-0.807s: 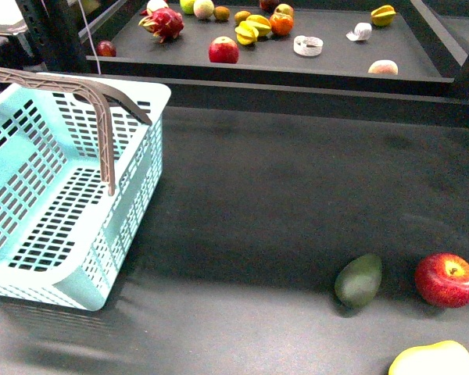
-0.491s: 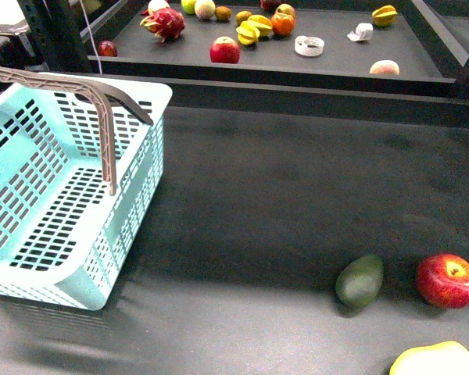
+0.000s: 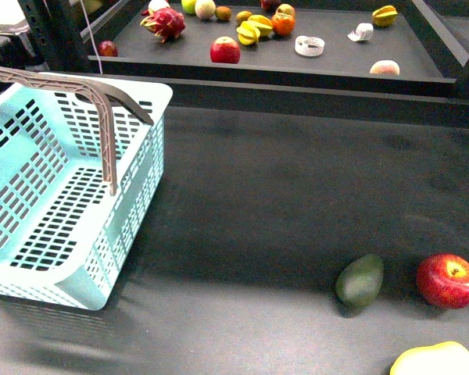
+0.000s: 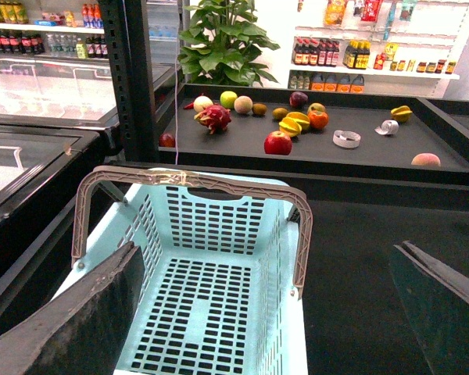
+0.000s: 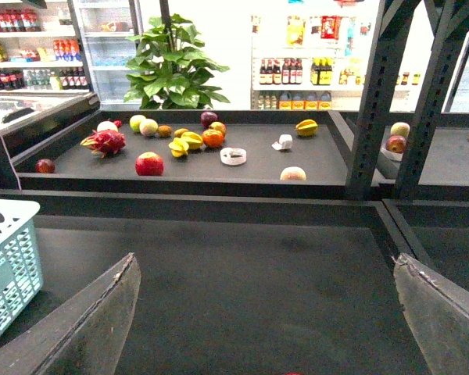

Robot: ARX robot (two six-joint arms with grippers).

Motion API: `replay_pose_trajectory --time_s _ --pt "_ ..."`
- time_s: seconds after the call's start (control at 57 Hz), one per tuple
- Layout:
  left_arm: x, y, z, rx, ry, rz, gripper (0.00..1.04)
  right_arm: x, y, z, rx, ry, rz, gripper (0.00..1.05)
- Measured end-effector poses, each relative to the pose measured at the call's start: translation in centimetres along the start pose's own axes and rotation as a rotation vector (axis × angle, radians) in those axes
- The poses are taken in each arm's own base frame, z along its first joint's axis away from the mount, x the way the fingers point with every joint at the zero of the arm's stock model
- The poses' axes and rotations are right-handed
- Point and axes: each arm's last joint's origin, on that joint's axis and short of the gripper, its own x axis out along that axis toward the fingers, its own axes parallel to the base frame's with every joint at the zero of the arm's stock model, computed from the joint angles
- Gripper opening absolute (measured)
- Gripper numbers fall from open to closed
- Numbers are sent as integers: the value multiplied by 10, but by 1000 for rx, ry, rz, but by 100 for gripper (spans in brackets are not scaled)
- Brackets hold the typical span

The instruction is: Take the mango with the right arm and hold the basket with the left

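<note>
The turquoise basket [image 3: 152, 90] stands at the left of the dark table, one grey-brown handle [image 3: 102, 101] raised over it. The yellow mango [image 3: 432, 361] lies at the front right edge, partly cut off by the frame. Neither arm shows in the front view. In the left wrist view my left gripper [image 4: 266, 312] is open above the basket's near end [image 4: 291, 336], its fingers [image 4: 86, 312] wide apart and empty. In the right wrist view my right gripper [image 5: 266, 320] is open and empty over bare table. The mango is out of that view.
A dark green avocado-like fruit [image 3: 359, 280] and a red apple [image 3: 449, 280] lie just behind the mango. A raised back shelf [image 3: 336, 66] holds several fruits, including a dragon fruit [image 3: 163, 22] and starfruits. A basket corner [image 5: 12, 209] shows in the right wrist view.
</note>
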Motion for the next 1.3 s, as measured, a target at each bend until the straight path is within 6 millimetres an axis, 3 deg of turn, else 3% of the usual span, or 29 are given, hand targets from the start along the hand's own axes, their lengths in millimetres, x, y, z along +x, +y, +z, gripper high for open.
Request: replay_pose_trajectory --time_s 0.088,0.175,0.351,0.596,0.895,1.035,1.298 --pt "0 0 0 -6 -3 11 99 0 0 0 0 0 0 97" --pt "4 -1 6 -164 -63 154 99 0 0 0 0 0 -1 97" --pt "29 -9 1 -311 11 143 99 0 0 0 0 0 0 97" --pt "95 -9 2 -457 86 155 99 0 0 0 0 0 0 97" --pt "176 -10 -43 -586 258 216 99 0 0 0 0 0 0 97" --pt "204 -6 -58 -630 279 263 99 0 0 0 0 0 0 97" --pt "244 -2 -65 -738 272 300 99 0 0 0 0 0 0 97"
